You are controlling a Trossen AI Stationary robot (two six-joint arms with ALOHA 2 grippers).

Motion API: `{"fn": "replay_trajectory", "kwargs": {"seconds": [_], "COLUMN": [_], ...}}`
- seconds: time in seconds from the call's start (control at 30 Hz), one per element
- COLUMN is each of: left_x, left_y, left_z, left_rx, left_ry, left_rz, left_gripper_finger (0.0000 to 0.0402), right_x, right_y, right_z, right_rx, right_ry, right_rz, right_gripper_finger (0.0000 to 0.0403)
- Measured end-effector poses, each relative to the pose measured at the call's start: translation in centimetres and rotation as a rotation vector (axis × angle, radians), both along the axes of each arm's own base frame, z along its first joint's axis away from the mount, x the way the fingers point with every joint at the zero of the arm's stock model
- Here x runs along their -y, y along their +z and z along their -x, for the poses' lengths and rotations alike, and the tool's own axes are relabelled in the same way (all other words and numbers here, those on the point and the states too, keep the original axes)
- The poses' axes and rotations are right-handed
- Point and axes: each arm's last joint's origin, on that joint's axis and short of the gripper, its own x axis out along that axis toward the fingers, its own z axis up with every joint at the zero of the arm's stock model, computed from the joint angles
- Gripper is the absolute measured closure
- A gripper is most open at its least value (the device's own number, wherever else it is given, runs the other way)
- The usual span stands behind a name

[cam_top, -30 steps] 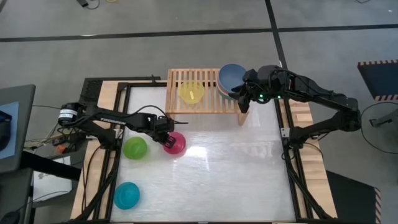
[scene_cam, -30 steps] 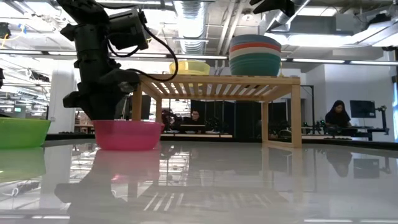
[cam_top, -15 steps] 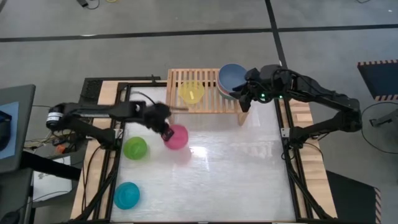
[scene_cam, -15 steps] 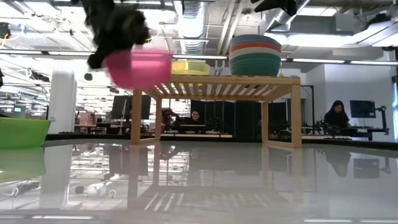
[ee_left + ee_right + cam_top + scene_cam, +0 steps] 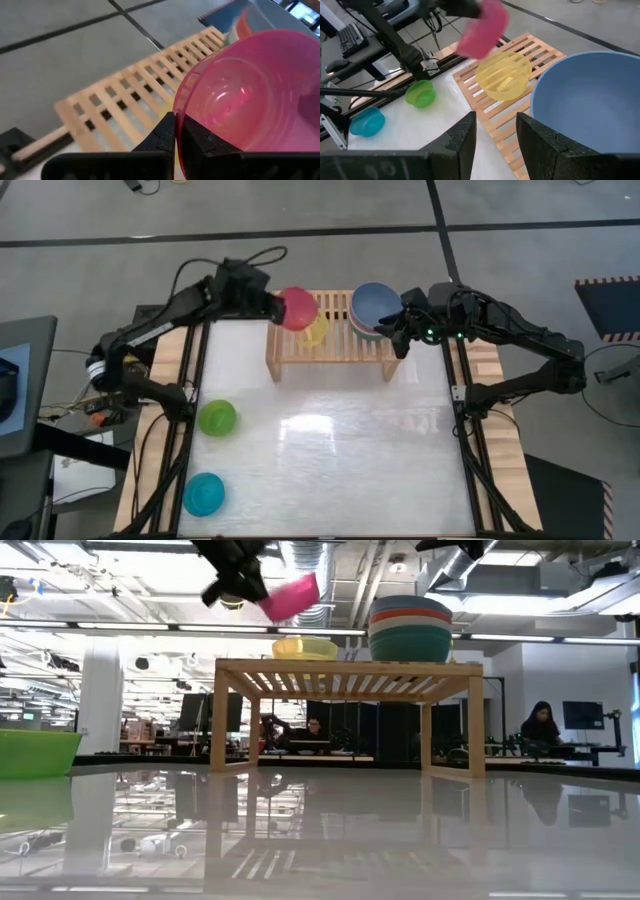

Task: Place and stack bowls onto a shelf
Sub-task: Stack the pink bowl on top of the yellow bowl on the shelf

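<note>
Pinching the rim of the pink bowl (image 5: 298, 308), our left gripper (image 5: 272, 305) holds it tipped in the air, just left of and above the yellow bowl (image 5: 314, 332) on the shelf (image 5: 340, 350). Our right gripper (image 5: 398, 332), fingers spread, waits by the blue stack (image 5: 373, 305).

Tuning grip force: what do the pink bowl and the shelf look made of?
Pink bowl: probably thin, glossy plastic; it is translucent, with light glinting inside, held by its rim in the left gripper.
Shelf: looks like pale, unpainted wood; matte slats and plank legs, though no grain can be made out.
</note>
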Motion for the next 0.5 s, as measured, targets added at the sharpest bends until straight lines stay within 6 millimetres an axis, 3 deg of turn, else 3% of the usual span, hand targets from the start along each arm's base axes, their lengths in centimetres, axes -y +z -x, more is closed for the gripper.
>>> {"fn": "replay_trajectory", "kwargs": {"seconds": [0.2,0.5], "left_x": [-3.8,-4.8], "left_y": [-1.5,-2.1], "left_z": [-2.8,-4.1], "left_rx": [-0.022,-0.202], "left_ry": [-0.079,-0.161], "left_rz": [0.106,0.185], "left_gripper_finger": [0.0402,0.0389], "right_x": [-0.1,-0.2], "right_y": [0.0,-0.5], "right_z": [0.2,0.7], "right_rx": [-0.008,-0.083], "right_ry": [0.002,-0.056], "right_rz": [0.003,0.017], "right_gripper_finger": [0.0239,0.0239]}}
